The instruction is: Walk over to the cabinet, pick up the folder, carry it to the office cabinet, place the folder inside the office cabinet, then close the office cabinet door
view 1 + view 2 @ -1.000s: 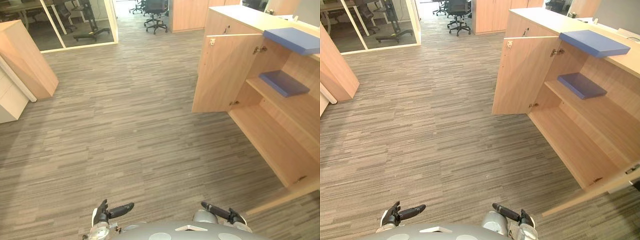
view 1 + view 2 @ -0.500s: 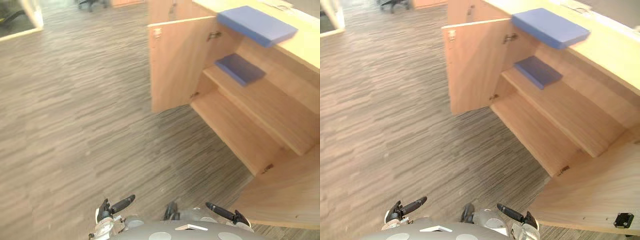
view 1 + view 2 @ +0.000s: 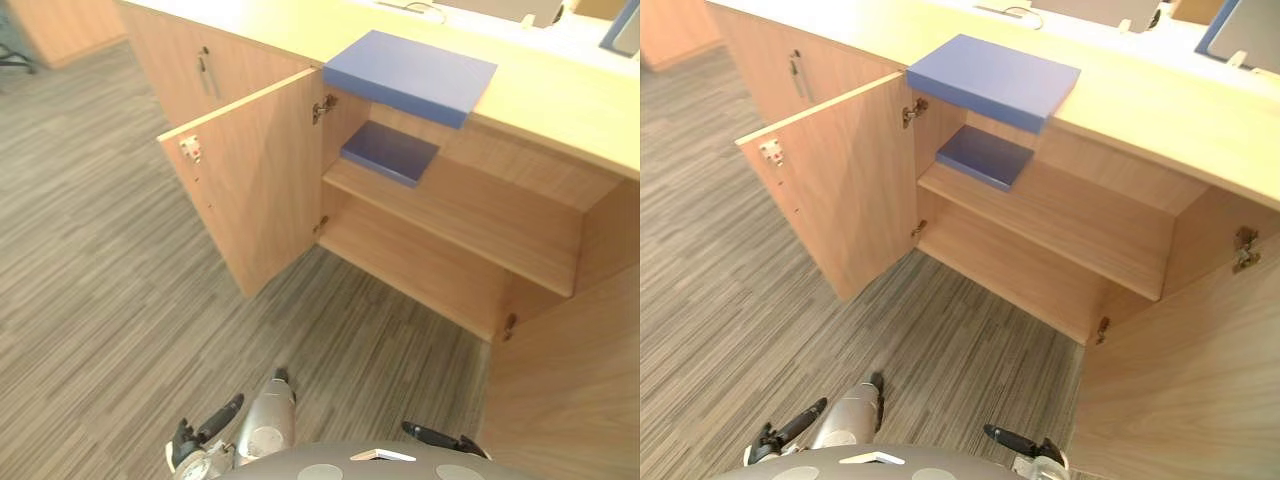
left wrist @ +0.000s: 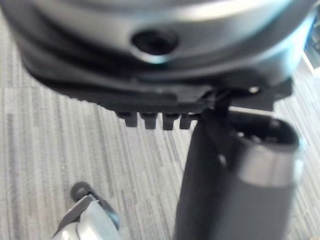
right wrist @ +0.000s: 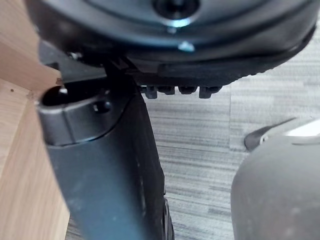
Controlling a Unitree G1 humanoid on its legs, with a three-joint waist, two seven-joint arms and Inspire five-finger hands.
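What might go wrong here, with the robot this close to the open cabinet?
The top folder overhangs the edge of the cabinet, so a clumsy grab might tip it to the floor. The open right door stands close beside the right hand; lifting that arm might knock it.

- You'll find no readable text, label, number or sign here: the top folder (image 3: 410, 75), the shelf folder (image 3: 390, 152) and the cabinet door (image 3: 255, 190) look plain.
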